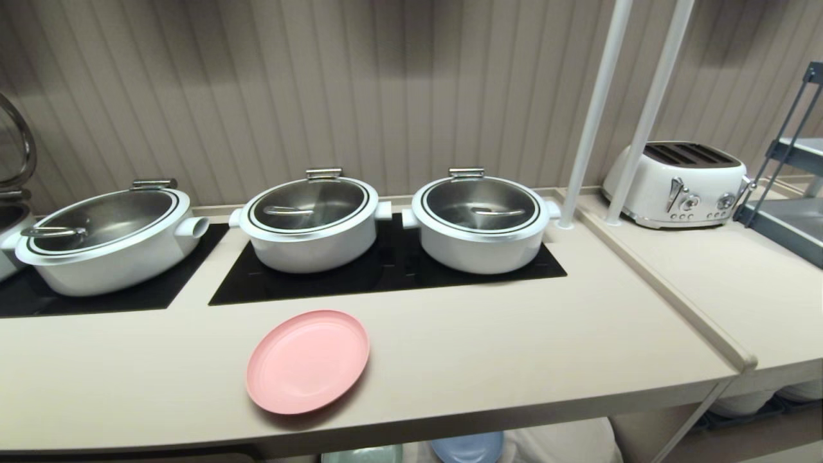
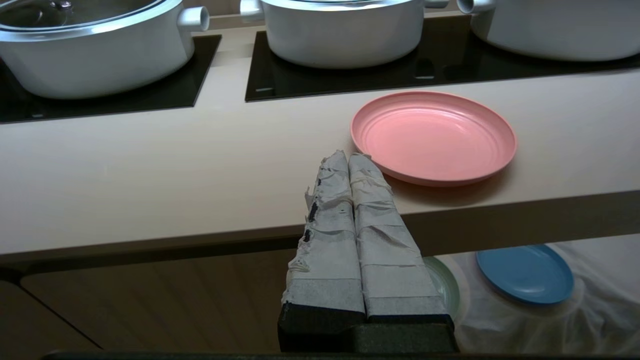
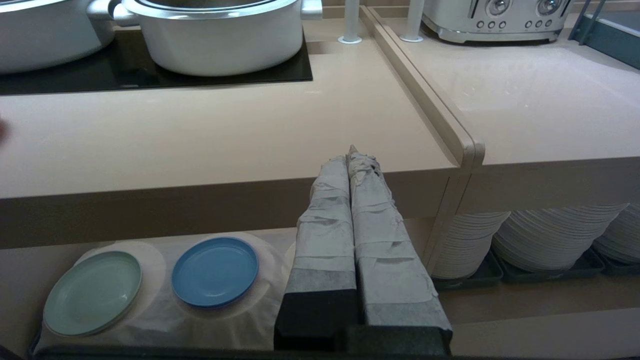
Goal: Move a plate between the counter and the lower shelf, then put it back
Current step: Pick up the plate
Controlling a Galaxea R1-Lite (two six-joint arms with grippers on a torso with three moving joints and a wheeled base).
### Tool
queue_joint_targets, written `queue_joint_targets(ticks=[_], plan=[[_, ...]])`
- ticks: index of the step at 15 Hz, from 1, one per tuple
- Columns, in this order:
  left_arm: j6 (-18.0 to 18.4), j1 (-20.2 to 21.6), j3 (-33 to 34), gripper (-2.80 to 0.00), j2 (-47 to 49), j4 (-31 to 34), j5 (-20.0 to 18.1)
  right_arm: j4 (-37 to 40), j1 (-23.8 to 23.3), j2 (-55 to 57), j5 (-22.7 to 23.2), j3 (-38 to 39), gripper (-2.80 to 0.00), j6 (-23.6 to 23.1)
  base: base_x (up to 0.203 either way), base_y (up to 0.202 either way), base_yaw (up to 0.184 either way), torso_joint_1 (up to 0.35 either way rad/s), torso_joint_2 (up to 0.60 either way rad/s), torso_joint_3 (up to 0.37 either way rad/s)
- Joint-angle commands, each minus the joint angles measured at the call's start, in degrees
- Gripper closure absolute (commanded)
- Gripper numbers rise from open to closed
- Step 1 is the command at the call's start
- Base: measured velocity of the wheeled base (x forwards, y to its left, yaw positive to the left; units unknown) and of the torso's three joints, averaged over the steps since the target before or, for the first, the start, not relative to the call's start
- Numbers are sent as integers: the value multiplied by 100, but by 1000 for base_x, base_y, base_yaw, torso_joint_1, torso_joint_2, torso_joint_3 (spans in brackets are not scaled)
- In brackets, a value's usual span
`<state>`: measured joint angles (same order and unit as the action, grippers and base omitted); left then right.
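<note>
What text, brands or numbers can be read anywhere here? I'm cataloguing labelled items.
None can be read.
The toaster has dials and buttons, but any markings are too small to read.
The cooktop panel bears a faint mark, too small to read.

Mint-green plate (image 2: 446, 286) — half behind taped fingers (image 2: 385, 235); leftmost pot (image 1: 8, 218) — edge-cropped
</note>
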<state>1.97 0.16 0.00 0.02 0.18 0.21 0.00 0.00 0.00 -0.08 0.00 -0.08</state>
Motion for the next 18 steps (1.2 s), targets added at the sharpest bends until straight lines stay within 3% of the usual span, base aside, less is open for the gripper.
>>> queue_joint_targets(ticks=[1,18], plan=[[5,2,0,0,-2,-1,6,0,0,0,7,0,0,-1,0,0,0,0,0,0],[103,2,0,0,-2,-1,-74,0,-8,0,-1,0,0,-1,0,0,0,0,0,0]])
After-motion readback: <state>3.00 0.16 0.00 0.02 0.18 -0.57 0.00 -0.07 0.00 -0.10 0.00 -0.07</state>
